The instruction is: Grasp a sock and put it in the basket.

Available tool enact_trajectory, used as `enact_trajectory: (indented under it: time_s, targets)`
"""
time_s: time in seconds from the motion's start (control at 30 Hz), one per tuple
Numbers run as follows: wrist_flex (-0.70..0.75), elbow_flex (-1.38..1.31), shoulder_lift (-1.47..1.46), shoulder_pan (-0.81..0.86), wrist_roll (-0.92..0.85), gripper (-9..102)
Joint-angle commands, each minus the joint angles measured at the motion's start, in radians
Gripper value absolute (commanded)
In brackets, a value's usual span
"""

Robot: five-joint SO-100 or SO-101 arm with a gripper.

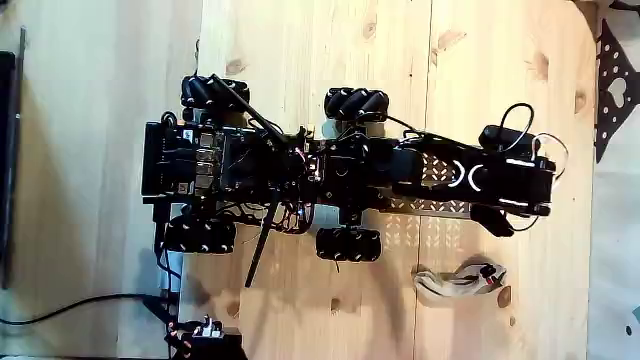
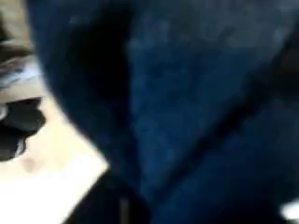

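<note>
In the fixed view the black wheeled robot's arm lies stretched to the right over the basket (image 1: 432,207), a silver perforated tray. My gripper (image 1: 530,195) is at the arm's right end, past the tray's right edge. A black bean-shaped lump, apparently the sock (image 1: 497,220), sits just under the arm's lower side by that edge. It hangs from the gripper, clear of the wood. Blurred dark fabric of the sock (image 2: 187,103) presses close across the wrist view and hides the fingers.
A pale beige sock (image 1: 458,279) lies on the wooden floor below the tray. The robot's wheels (image 1: 349,243) stand around its body. Cables (image 1: 80,303) run along the lower left. A dark patterned object (image 1: 612,85) sits at the right edge.
</note>
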Motion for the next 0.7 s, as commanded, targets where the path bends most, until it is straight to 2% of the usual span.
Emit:
enact_trajectory:
  time_s: [0.0, 0.17, 0.33, 0.5, 0.67]
  targets:
    - [-0.083, 0.077, 0.132, -0.028, 0.032, 0]
    - [-0.117, 0.14, 0.256, -0.071, 0.049, 0]
    - [-0.221, 0.232, 0.334, -0.097, 0.031, 0]
    - [-0.333, 0.305, 0.275, -0.086, -0.023, 0]
    - [-0.333, 0.298, 0.101, -0.035, -0.124, 1]
